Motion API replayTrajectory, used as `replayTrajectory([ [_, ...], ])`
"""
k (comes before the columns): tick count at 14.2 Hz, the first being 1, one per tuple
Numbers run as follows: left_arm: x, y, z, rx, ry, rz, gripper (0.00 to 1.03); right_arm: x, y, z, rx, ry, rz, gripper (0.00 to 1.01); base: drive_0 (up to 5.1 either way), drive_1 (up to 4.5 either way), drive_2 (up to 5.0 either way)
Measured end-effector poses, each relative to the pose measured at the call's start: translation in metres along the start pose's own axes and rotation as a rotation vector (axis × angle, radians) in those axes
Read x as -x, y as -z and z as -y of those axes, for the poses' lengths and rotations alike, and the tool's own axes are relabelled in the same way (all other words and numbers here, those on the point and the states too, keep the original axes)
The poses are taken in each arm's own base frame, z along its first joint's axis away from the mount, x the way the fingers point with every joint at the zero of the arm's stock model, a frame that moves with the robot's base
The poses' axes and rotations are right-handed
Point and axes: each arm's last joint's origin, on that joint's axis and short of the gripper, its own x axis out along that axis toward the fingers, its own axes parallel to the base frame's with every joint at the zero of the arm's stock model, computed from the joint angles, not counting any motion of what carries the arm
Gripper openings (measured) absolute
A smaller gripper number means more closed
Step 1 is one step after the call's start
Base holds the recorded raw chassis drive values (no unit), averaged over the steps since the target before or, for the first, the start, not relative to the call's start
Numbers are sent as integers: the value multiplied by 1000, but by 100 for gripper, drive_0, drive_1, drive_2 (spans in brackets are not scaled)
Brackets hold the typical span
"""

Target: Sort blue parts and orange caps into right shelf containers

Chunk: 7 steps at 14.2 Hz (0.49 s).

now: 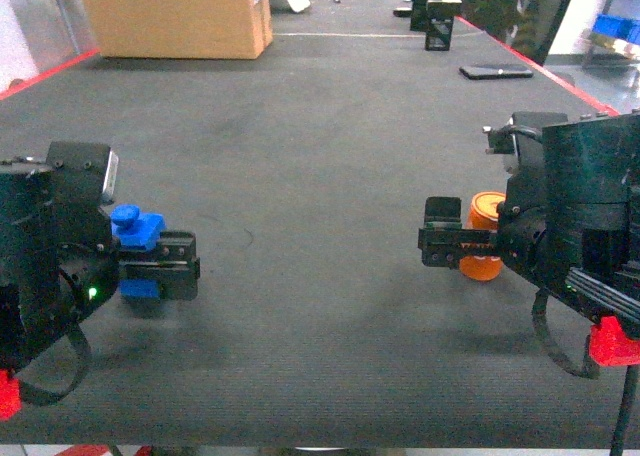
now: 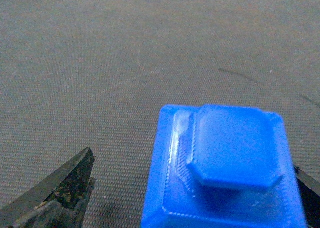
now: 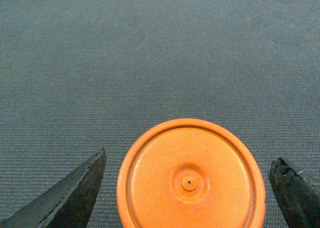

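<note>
While its fingers stand apart on either side, the left end effector [image 1: 160,266] brackets a blue part [image 2: 222,170], not gripped. The right end effector [image 1: 445,244] is likewise spread around an orange cap [image 3: 190,178]; both pieces sit on the dark desk [image 1: 320,156].

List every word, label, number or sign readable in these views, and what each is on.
None can be read.
Blue part: plain, no marking.
Orange cap: only moulded rings, no text.
Cardboard box: no print shows.
Phone and far black items: too small and blurred to tell.
</note>
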Motion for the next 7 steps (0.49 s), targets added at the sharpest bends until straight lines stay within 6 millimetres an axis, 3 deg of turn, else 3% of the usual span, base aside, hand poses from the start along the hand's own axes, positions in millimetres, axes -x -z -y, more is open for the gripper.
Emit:
replayTrajectory([
  [2,-2,6,0,7,-10,-17,98,-3,6,0,2,3,-20,98,0,0,0],
  [4,-2,6,0,15,-16,-22,94,-4,9,1,7,21,-38,84,0,0,0],
  [5,-2,6,0,15,-17,-22,83,-5,9,0,8,29,-39,73,0,0,0],
  [6,-2,7,0,15,-17,-25,65,-5,9,-2,4,28,-41,54,0,0,0],
  [7,2,4,-1,26,-19,-12,42,0,8,-1,0,25,-15,44,0,0,0],
])
